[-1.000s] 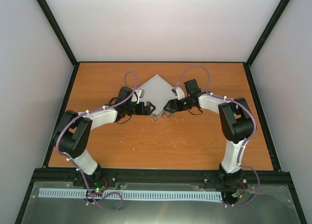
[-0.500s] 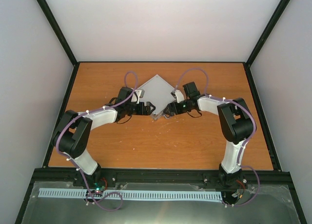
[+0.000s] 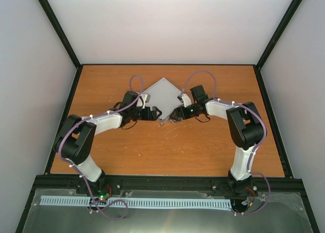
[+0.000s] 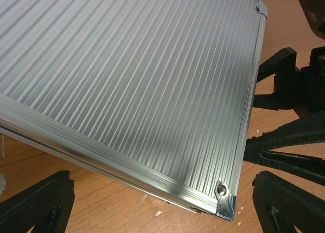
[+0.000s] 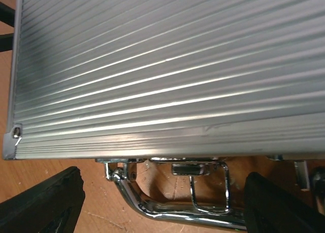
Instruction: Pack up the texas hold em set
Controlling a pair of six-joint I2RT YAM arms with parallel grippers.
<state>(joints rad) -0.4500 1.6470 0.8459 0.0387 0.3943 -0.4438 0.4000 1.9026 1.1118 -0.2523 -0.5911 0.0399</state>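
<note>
Tool count: two, both seen gaping. Found the left tool [image 3: 157, 112] spread wide just off the near corner of the case [image 3: 162, 92], with one black finger [image 4: 35, 205] to each side of that corner, clamped on nothing. Found the right tool [image 3: 173, 112] likewise parted, straddling the near-right edge of the case at its handle [image 5: 172, 210]; could not tell whether touching it. Counted one case only: silver, ribbed, shut, lying on the table [image 3: 167, 152] in the far half, midway between the left and right edges, turned diamond-wise with one corner toward the near edge. Counted one chrome handle, hanging low beside that near-right edge. Noted the two tools close together at the near corner, tips apart.
</note>
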